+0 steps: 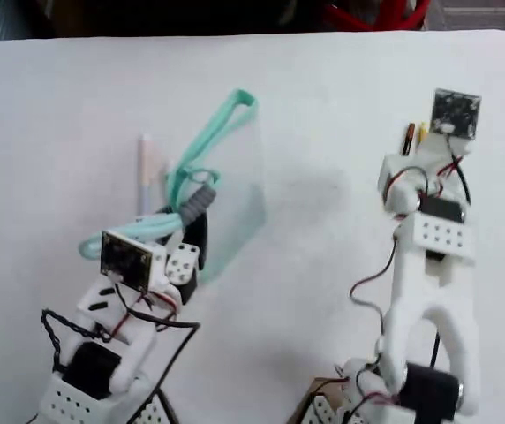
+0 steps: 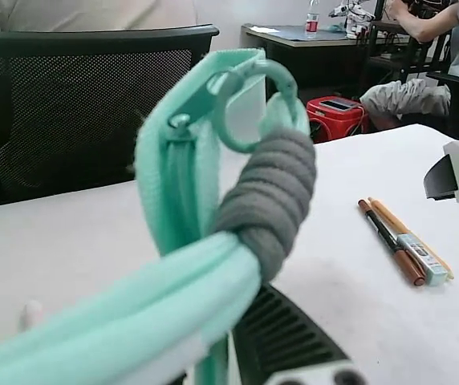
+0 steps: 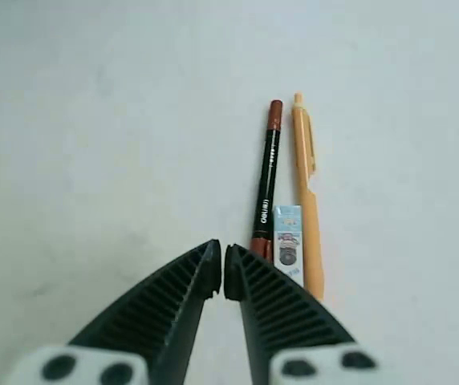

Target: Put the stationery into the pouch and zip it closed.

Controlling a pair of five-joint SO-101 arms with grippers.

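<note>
Pouch (image 1: 235, 190): clenched at its zip edge by the left pincer (image 1: 192, 247), over the counter's (image 1: 323, 79) left half. Hung from one hold, it may sag shut. Right pincer (image 3: 223, 271) clenched on nothing; lowered so, it would likely nudge the pens askew rather than grip one. Just beyond its tips lie the brown pen (image 3: 266, 180), small case (image 3: 287, 245) and orange pen (image 3: 307, 200), close together, toward the far right corner.

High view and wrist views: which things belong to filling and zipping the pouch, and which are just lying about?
Belong to the job: pouch, brown pen, orange pen, small blue block, pale pen beside the pouch.
Just lying about: black mesh chair, red container, bottle on the far desk.
</note>
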